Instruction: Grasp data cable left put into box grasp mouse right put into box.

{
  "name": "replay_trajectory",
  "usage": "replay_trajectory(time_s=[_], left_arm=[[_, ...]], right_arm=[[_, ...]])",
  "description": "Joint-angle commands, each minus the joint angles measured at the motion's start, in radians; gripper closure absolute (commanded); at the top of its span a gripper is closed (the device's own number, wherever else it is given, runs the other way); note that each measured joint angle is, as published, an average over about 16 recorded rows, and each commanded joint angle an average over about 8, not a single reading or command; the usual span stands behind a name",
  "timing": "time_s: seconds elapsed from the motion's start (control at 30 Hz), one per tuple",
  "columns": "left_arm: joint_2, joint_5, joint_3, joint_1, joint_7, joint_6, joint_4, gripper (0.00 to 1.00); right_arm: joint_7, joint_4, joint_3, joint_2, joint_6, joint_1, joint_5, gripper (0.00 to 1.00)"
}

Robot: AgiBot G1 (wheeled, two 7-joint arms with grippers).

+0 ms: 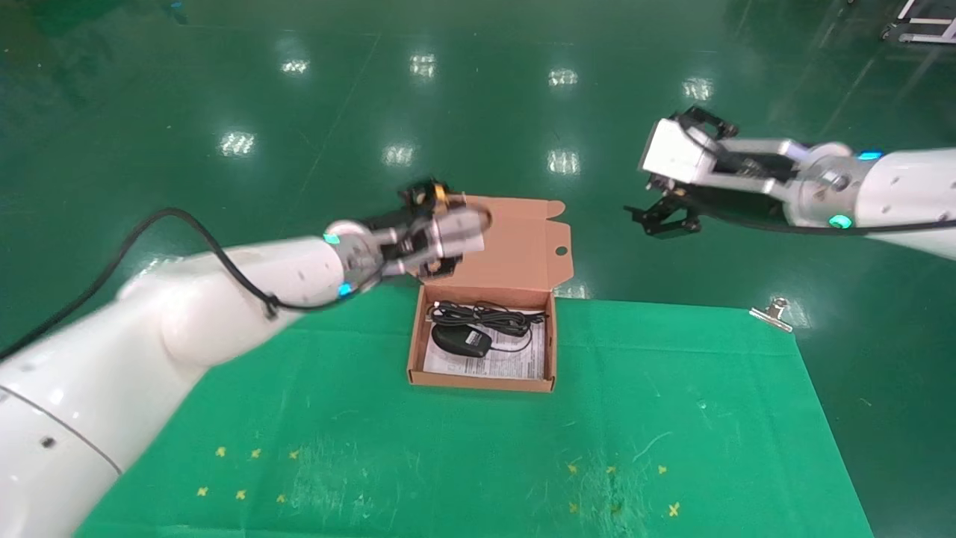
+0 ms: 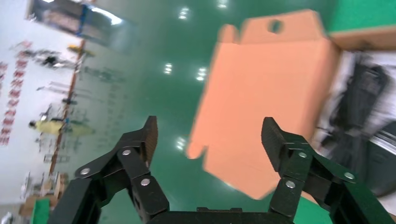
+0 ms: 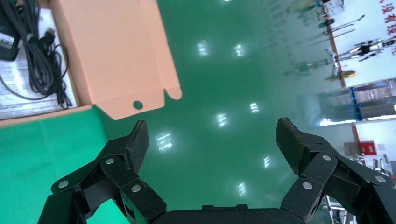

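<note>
Head view: both items sitting in the box (image 1: 484, 385)

Mouse (image 1: 461, 341) and data cable (image 1: 489, 317) lie on the white lining. Left gripper (image 1: 433, 232) hovers over the lid, right gripper (image 1: 667, 218) is off to the side, both jaws spread wide, holding nothing.

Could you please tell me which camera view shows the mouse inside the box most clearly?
The head view: the mouse lies whole and sharp on the white sheet in the box, beside the data cable. The left wrist view shows only a blurred dark edge of it; the right wrist view catches just a corner.
</note>
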Motion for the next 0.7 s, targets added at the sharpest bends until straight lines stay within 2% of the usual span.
replay_trajectory(time_s=[0.03, 0.7], left_arm=[[-0.011, -0.020, -0.011, 0.002, -0.003, 0.011, -0.005, 0.00], [-0.257, -0.445, -0.226, 0.153, -0.021, 0.374, -0.191, 0.00]], right_arm=[[0.000, 0.002, 0.013, 0.004, -0.015, -0.005, 0.012, 0.00], [-0.006, 0.100, 0.265, 0.091, -0.301, -0.226, 0.324, 0.00]])
